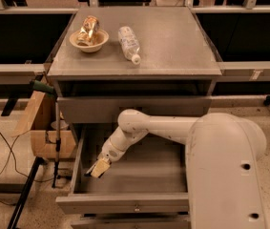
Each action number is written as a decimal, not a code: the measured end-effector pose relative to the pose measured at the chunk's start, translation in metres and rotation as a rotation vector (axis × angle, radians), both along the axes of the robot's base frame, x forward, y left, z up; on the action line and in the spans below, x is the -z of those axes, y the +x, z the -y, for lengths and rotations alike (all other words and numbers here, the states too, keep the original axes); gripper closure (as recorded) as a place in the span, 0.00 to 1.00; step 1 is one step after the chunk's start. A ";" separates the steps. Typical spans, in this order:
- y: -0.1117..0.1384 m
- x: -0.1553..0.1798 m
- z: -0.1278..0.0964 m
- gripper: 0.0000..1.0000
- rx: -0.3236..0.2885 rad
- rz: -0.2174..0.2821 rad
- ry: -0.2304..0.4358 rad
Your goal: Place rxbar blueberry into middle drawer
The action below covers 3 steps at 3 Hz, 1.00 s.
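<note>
The middle drawer is pulled open, a wide shallow grey tray with low walls and a small knob on its front panel. My arm reaches down into it from the right. My gripper is low inside the drawer's left front part, close to the floor and near the left wall. A small dark shape shows at the gripper's tip; I cannot tell whether it is the rxbar blueberry, which is otherwise hidden.
On the cabinet top stand a bowl with a gold packet and a clear bottle lying down. A closed drawer front is just above the open one. A cardboard box and a pole stand at the left.
</note>
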<state>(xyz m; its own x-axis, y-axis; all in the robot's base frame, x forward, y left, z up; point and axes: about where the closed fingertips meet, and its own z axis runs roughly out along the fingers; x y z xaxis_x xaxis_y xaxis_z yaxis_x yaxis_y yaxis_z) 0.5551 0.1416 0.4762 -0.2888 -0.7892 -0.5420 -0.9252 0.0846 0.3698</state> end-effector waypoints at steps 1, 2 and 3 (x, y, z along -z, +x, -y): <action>-0.007 0.026 -0.007 0.55 0.026 -0.065 -0.097; -0.013 0.036 -0.015 0.32 0.023 -0.086 -0.131; -0.016 0.040 -0.020 0.10 0.030 -0.094 -0.153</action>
